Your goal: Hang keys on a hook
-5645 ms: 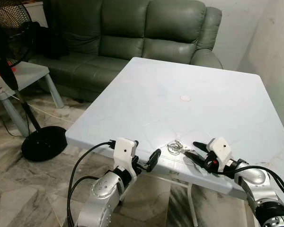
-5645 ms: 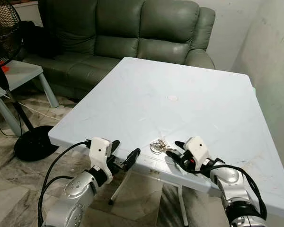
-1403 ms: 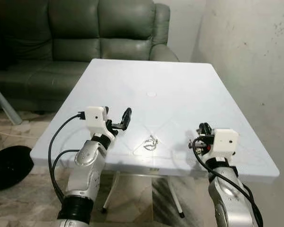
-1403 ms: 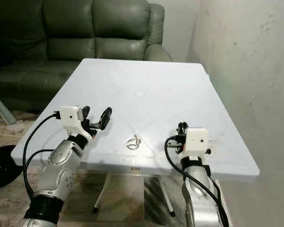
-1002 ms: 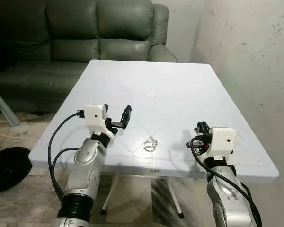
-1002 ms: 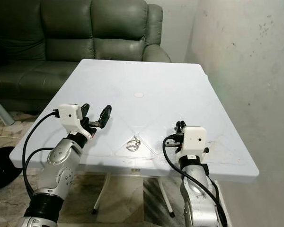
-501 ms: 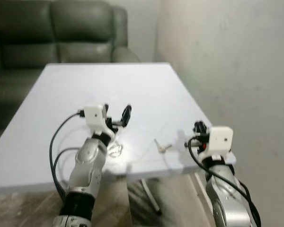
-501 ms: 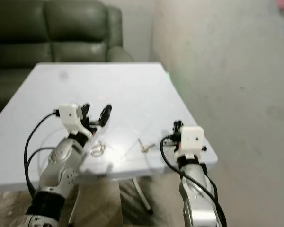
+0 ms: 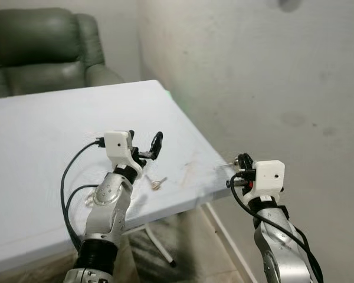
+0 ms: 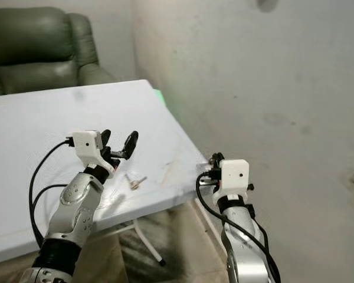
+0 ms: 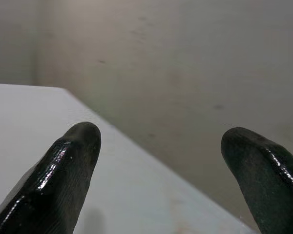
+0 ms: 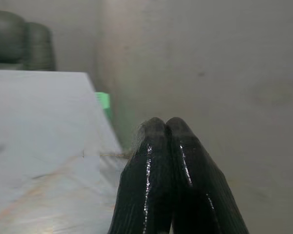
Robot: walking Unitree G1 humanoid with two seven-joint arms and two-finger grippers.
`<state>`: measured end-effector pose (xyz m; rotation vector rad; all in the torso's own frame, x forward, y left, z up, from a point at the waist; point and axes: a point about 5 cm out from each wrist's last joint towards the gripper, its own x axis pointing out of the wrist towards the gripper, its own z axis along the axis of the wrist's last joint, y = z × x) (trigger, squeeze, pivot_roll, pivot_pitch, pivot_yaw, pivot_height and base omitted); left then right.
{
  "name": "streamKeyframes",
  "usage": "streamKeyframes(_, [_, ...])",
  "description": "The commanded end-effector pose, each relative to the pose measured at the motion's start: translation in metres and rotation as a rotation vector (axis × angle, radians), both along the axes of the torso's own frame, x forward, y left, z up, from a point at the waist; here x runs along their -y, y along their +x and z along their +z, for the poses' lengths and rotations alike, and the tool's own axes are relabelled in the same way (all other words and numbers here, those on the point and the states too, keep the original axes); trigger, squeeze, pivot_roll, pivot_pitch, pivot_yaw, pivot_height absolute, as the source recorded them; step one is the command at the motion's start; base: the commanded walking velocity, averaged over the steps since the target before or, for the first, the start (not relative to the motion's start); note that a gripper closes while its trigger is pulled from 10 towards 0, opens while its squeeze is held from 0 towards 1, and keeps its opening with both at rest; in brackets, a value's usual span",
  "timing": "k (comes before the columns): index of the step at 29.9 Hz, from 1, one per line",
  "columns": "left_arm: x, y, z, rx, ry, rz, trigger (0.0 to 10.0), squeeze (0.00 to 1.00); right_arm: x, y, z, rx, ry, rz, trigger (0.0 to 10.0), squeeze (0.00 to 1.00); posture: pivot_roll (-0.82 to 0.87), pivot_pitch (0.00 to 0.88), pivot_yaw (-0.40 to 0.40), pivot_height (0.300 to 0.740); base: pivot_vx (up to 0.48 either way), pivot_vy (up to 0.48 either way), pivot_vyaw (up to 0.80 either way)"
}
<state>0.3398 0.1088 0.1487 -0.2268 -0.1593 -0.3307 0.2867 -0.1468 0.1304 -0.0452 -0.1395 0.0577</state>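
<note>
Left gripper (image 9: 145, 145) raised over the white table (image 9: 41, 124), 2 fingers spread apart, nothing between them. Right gripper (image 9: 242, 167) held up off the table's right edge, near the corner, close to the grey wall (image 9: 271, 71). Other keys flat on the table, just right of the left forearm, below the left gripper, apart from both grippers. Green sofa (image 9: 41, 50) behind the table.

Right eye: same layout, keys (image 10: 134, 181) between the 2 arms.

Left wrist: fingers (image 11: 58, 180) wide apart, table surface and wall beyond.

Right wrist: fingers (image 12: 151, 180) pressed together, a key held between them, table corner and wall ahead.
</note>
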Motion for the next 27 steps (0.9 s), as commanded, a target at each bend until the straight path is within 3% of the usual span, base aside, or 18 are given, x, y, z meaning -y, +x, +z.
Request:
streamKeyframes(1, [-0.0012,0.0002,0.0015,0.005,-0.004,-0.001,10.0,0.00,0.0021,0.0001,0.0012,0.000,0.000,-0.005,10.0,0.00,-0.07,0.000,-0.016,0.740,0.000,-0.480,-0.71])
streamKeyframes(4, [-0.0008,0.0000,0.0022,0.015,0.011,0.007,10.0,0.00,0.0016,-0.0003,0.0011,0.000,0.000,-0.005,10.0,0.00,-0.07,0.000,-0.015,0.740,0.000,-0.376,-0.71])
streamKeyframes(7, [-0.0013,0.0002,0.0010,-0.003,-0.033,0.010,10.0,0.00,0.0014,-0.0010,0.0010,-0.001,-0.002,-0.005,10.0,0.00,-0.07,0.000,-0.014,0.740,0.000,0.000,-0.71])
streamKeyframes(27, [-0.0006,-0.0025,-0.0018,-0.014,-0.042,0.013,10.0,0.00,0.0005,-0.0025,-0.0002,-0.008,-0.006,-0.001,10.0,0.00,-0.07,0.000,-0.020,0.740,0.000,0.000,-0.71])
